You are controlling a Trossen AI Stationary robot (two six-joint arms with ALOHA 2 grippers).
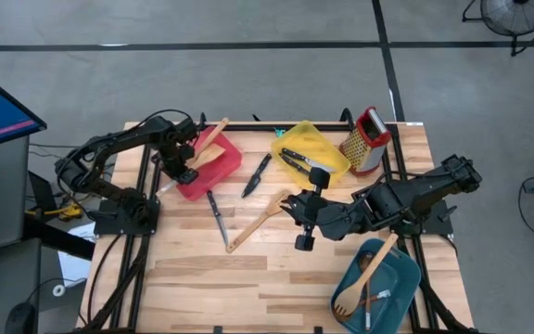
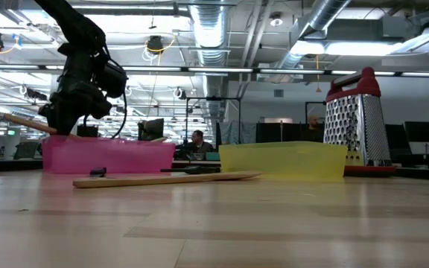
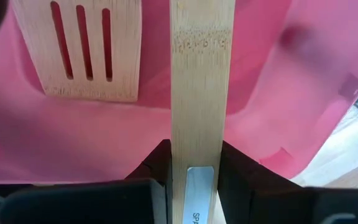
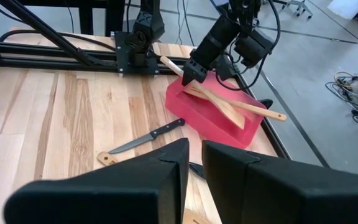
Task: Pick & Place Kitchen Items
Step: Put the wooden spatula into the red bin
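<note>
My left gripper (image 1: 187, 167) is over the pink-red tray (image 1: 213, 176) at the table's far left, shut on a pale wooden spatula (image 4: 216, 99). A slotted wooden turner (image 3: 87, 50) lies in the same tray. My right gripper (image 4: 194, 149) hovers above mid-table (image 1: 298, 217), its fingers a little apart and empty. Below and ahead of it lie a wooden spatula (image 1: 260, 221) and a black-handled knife (image 1: 216, 211). A second knife (image 1: 257, 175) lies near the yellow tray (image 1: 327, 148). My left gripper pinches the spatula's flat handle (image 3: 199, 143) between its two fingers, at the labelled part toward the free end. The fingers come from above and lie across the handle. The handle's free end (image 2: 21, 123) sticks out past the tray wall, and the spatula slants down into the tray.
The yellow tray holds dark-handled knives (image 1: 297, 160). A steel grater with a red top (image 1: 367, 139) stands at the far right. A teal tray (image 1: 399, 278) at the near right holds a wooden spoon (image 1: 364, 278). Bare wood lies along the near edge.
</note>
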